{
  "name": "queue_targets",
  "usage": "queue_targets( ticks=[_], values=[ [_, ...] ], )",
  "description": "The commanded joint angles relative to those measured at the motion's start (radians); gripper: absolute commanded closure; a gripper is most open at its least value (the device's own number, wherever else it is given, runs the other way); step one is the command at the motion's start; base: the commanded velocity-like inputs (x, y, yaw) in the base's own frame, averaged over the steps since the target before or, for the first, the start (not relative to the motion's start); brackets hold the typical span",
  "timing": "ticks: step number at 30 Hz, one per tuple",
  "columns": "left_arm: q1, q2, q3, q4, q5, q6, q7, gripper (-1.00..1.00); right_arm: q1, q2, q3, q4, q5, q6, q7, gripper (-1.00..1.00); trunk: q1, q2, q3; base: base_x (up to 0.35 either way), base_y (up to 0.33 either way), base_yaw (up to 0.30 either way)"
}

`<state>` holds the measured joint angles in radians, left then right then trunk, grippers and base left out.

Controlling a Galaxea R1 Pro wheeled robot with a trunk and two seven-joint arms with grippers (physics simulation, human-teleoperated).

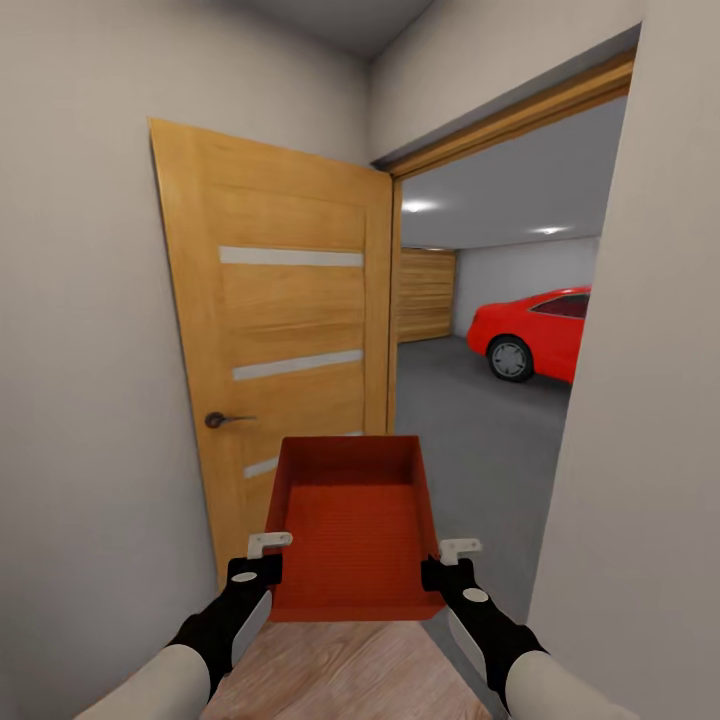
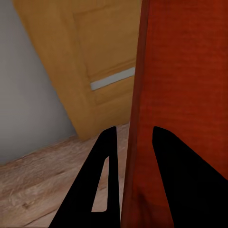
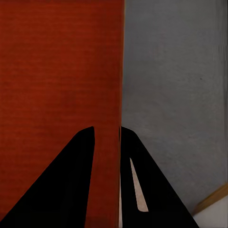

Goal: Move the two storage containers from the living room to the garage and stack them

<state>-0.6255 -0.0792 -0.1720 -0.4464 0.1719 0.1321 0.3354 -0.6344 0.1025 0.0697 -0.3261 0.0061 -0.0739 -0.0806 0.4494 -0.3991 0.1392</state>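
Left gripper (image 1: 268, 556): clamped on the left side wall of a storage container (image 1: 352, 525); in the left wrist view its dark fingers (image 2: 102, 185) straddle the thin red wall, one each side.

Right gripper (image 1: 452, 560): clamped on the opposite side wall; in the right wrist view the fingers (image 3: 76, 175) likewise pinch the wall edge between them.

Storage container: one red-orange lidless bin, held level between both arms in front of the trunk, interior empty, near end toward the robot, far end toward the doorway. Carried, touching no surface.

Underfoot: light wood-plank flooring (image 1: 330, 670), meeting the grey concrete just below the bin.

Door (image 1: 280, 330): wooden, three pale horizontal insets, dark lever handle (image 1: 222, 419), swung open to the left of the bin.

Doorway (image 1: 500, 300): opens onto the garage; dark grey floor (image 1: 470, 430), plank garage door (image 1: 425, 295) on the far wall, red car (image 1: 535, 333) parked to the right, ceiling lights on.

Progress, as judged: first container is in transit, at the garage threshold, not yet set down. Remaining: cross into the garage, lower this bin to the concrete, release. Status of the second container cannot be told from these views; whether this bin goes on the floor or on top of the other is likewise undetermined.
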Motion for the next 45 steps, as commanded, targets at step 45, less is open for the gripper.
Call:
queue_targets(
  ticks=[45],
  values=[
    [-0.001, 0.015, 0.059, 0.011, 0.008, -0.042, 0.007, 1.00, -0.001, -0.001, -0.006, 0.003, -0.029, -0.002, -0.001, 1.00, 0.001, -0.001, 0.000, 0.259, 0.081, -0.246]
  ],
)
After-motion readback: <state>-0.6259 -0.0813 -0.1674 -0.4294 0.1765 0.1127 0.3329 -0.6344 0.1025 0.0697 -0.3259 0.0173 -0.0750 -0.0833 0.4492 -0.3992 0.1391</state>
